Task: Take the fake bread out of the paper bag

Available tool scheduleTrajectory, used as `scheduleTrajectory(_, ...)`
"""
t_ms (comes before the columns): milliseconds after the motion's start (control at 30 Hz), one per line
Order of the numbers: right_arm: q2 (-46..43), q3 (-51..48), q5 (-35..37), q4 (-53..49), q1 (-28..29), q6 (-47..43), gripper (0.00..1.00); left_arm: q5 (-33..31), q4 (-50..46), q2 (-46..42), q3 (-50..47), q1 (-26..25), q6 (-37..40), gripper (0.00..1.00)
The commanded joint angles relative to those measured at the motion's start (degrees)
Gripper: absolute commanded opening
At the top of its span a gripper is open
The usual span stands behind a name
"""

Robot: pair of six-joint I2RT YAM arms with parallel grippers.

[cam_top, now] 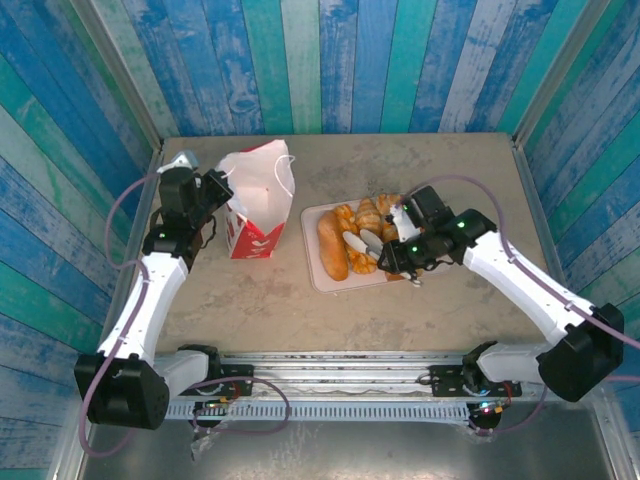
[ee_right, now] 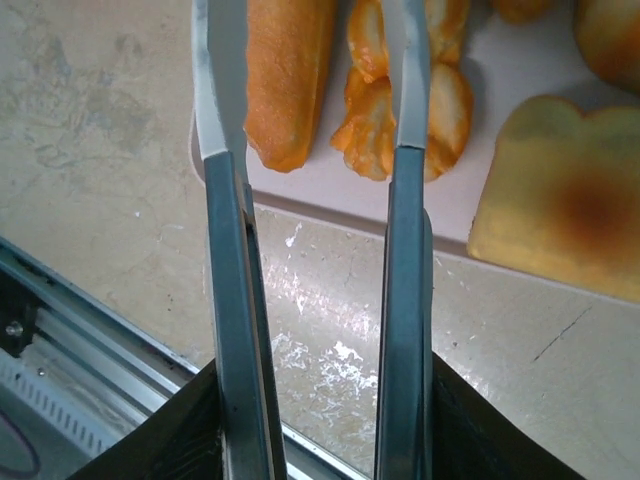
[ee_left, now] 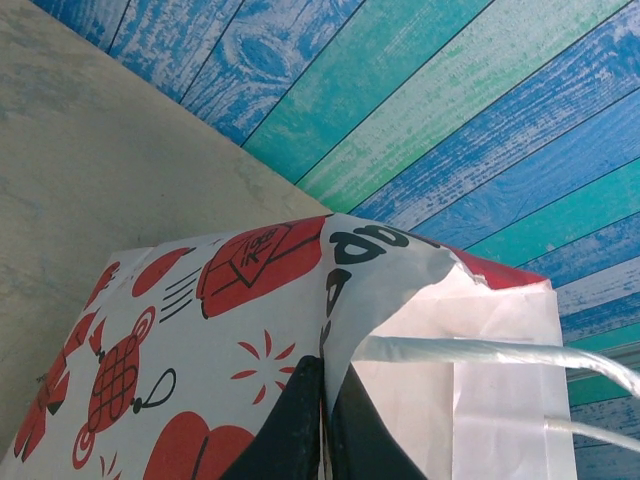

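Tabletop: pale beige, stone-like mottling, matte. Right wrist view shows it close up, with white scuff marks just off the tray's near rim and one thin dark scratch.

Tray: flat, pale pinkish, rounded corners, right of table centre, slightly skewed to the table edges. Low rim and bare pink floor seen close.

Walls: painted planks on three sides (blues, teal, some whitish, worn). Left wrist view has the planks meeting the table.

Grey metal post at back right corner.

Metal rail along near table edge; also lower left in right wrist view
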Motion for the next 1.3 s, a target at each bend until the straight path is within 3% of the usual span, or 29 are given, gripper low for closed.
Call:
scheduleTrajectory(0,3.29,3.03,7.09,-0.98,2.53,0.43,0.48,0.89,0.82,-2.42,-1.32,0.25,-0.58,0.08)
scheduleTrajectory(567,14.77,9.03,4.85,6.8,4.74,-0.4,0.49,-0.27,0.53,-3.93,-2.16,0.21,0.06,0.1)
scheduleTrajectory(933,18.81,10.74,5.41,7.27,4.76,-1.32,0.47,-2.28,-0.3,1.52,2.03,0.22,2.96,0.1)
scheduleTrajectory(1267,18.1,10.15,4.83,8.11,4.76,-2.87,0.3,-3.68,2.12,6.16,3.71,0.34,5.43,0.16)
